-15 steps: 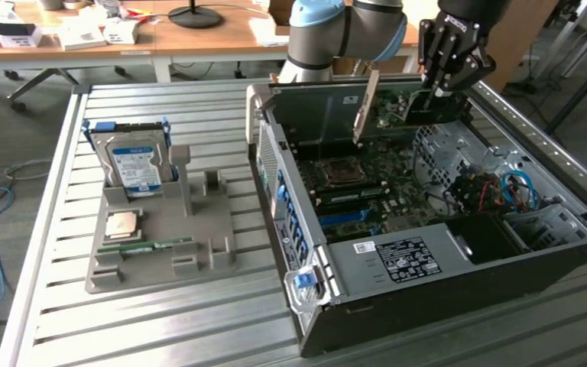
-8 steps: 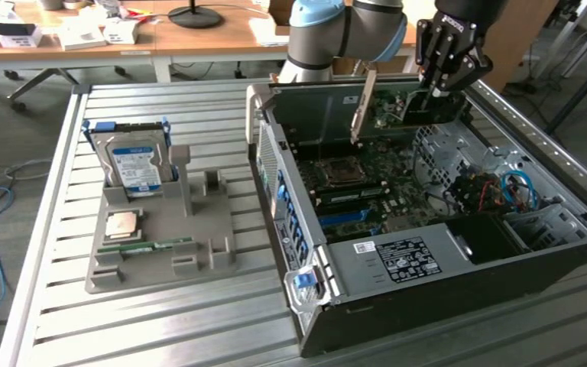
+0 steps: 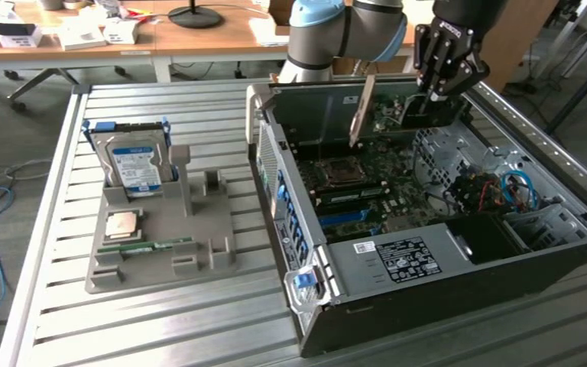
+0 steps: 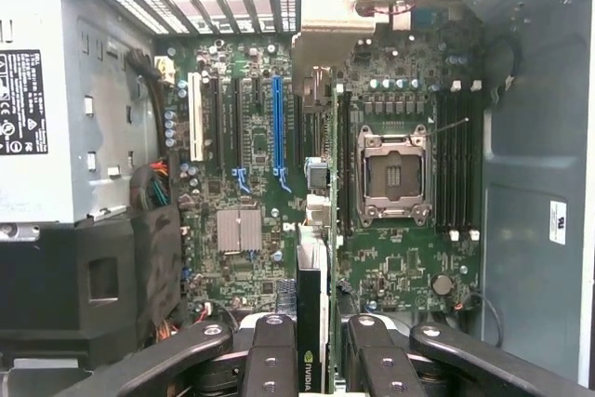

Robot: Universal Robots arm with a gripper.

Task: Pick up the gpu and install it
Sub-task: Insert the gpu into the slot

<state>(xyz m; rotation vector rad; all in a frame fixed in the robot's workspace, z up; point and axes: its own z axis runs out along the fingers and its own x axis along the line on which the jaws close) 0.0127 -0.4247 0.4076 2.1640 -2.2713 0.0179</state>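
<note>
One gpu (image 3: 390,115). One tool (image 3: 439,95). One case (image 3: 538,252). One power supply (image 3: 400,260). One hard drive (image 3: 134,164). One processor chip (image 3: 122,223). One memory stick (image 3: 150,246). One grey holder (image 3: 199,229). One bench (image 3: 150,321). On the one motherboard (image 4: 390,267): one processor socket (image 4: 394,174), one blue slot (image 4: 276,127), one white slot (image 4: 195,118), one heatsink (image 4: 239,230).

The computer case (image 3: 273,191) lies on its side on the tabletop (image 3: 171,321), open upward. Inside the case, the motherboard (image 3: 375,183) covers the floor, with the processor socket (image 3: 339,172) towards the case's far end and the power supply (image 3: 400,256) at its near end. Above the case's far end hangs the gripper (image 3: 439,95), with the gpu (image 3: 396,115) clamped edge-down between its fingers, over the motherboard and clear of it. On the exterior view's left of the case, apart from it, sits a parts holder (image 3: 202,252). A hard drive (image 3: 135,164) stands in its far slot, with a processor chip (image 3: 122,223) and a memory stick (image 3: 150,247) lying nearer. Behind the case stands a desk (image 3: 202,38).
</note>
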